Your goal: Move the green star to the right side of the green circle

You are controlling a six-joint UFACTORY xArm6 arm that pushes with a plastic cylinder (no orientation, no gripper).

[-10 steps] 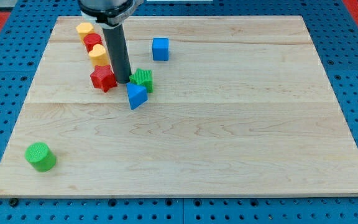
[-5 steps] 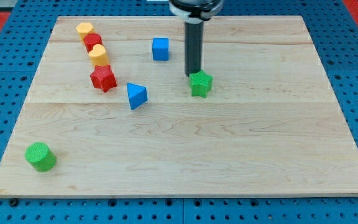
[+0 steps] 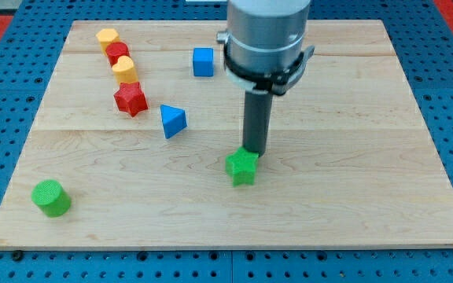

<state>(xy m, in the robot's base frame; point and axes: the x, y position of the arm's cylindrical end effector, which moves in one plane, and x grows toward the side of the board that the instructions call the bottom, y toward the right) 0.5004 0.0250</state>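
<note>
A: Camera view, the only one. Pale wooden board [image 3: 352,189] on a blue pegboard. Small green star-shaped block [image 3: 242,167] a little below the board's middle. Bright green ribbed circle block [image 3: 51,197] well apart from the star, far toward the view's left and slightly lower.

B: And my tip [image 3: 253,152]?

A: Touching the star's upper right edge, pressing from the view's top. No claw here to be open or shut, just a straight dark rod, holding nothing.

B: Anything near the star?

A: Nothing close. Blue triangular block [image 3: 172,121] up and to the left of the star. Red star-shaped block [image 3: 130,100] farther left still, below a diagonal run of yellow block [image 3: 107,37], red block [image 3: 117,53] and second yellow block [image 3: 124,69]; exact shapes hard to make out. Blue cube [image 3: 203,61] toward the view's top.

B: Risks?

A: Probably three. Contact sits off-centre on the star, so likely to spin it or let it slip past the rod. A long leftward push still needed, so drift likely. Finally, too hard an approach could knock the green circle away, or toward the board's near edge.
</note>
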